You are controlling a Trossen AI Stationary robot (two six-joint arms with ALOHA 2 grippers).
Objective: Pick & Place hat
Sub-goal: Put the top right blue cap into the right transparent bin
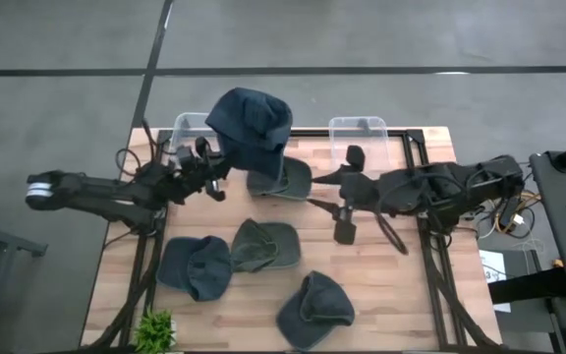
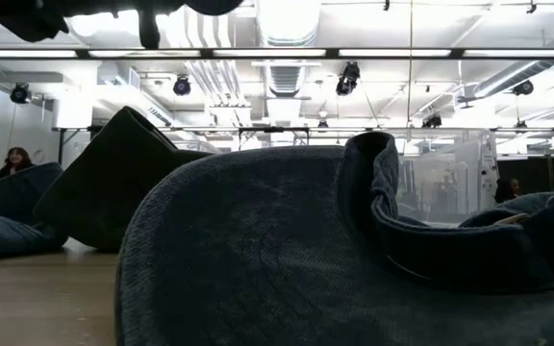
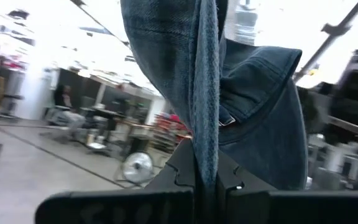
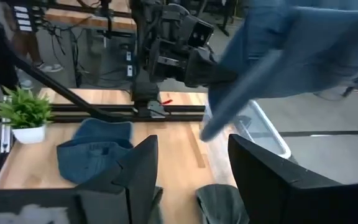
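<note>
Table centre crowded: grey-green cap [image 1: 264,245], blue cap [image 1: 196,266] touching it, another blue cap [image 1: 314,311] nearer the front edge. Lifted hat [image 1: 251,120] overhangs the left bin [image 1: 187,127]. Right bin [image 1: 358,132] unobstructed. Bare wood [image 1: 401,285] front right. Plant [image 1: 153,332] at front-left corner.

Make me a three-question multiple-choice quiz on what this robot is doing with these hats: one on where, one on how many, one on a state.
1. Where is the held hat?
A. lifted near the left clear bin
B. beside the plant
C. on the floor

2. How many hats lie on the table?
A. one
B. four
C. seven

3. The right gripper is:
A. shut on a hat
B. open, empty
C. out of sight

Answers:
1. A, the left gripper holds it up there.
2. B, four lie on the wood.
3. B, its fingers stand apart with nothing between.
</note>
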